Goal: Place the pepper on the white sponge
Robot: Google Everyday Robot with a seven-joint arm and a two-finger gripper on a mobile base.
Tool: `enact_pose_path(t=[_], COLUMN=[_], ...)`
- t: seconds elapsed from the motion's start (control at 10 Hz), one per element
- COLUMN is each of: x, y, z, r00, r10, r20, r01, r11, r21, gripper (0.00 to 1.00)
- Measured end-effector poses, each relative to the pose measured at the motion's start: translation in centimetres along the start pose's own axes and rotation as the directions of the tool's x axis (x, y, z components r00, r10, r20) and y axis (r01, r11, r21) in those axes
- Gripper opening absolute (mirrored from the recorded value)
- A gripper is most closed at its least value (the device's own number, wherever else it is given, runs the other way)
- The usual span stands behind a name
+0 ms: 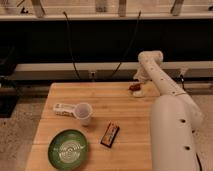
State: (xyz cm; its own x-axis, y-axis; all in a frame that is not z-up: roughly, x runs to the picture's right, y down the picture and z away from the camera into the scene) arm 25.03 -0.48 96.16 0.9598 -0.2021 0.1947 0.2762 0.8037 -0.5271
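Camera view: nearest on the tabletop [131, 116] lie a green plate [68, 148] and a dark packet [110, 134], then a cup [83, 113] just beside the white sponge [62, 109]. Far right, the claw [136, 83] hangs over the reddish pepper [133, 88]; its grip cannot be told. The cup crowds the sponge, so a placement could knock it.

Nothing is reading as words, a brand or a number: the dark packet [110, 134] lying on the wooden table [130, 115] is showing an orange patch that may be a label, but no letters are coming through on it. The white sponge [63, 109] is showing only faint marks. The gripper [136, 83] is sitting at the table's far right edge, right by the pepper [134, 88], and is bearing no readable marking.
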Motion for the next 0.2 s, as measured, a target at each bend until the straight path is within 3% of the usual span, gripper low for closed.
enact_pose_path(t=[0.2], x=[-0.02], y=[0.29], z=[-1.05], r00=[1.0], r10=[0.002], r20=[0.016], r01=[-0.002], r11=[1.0], r21=[-0.005], gripper=[0.8])
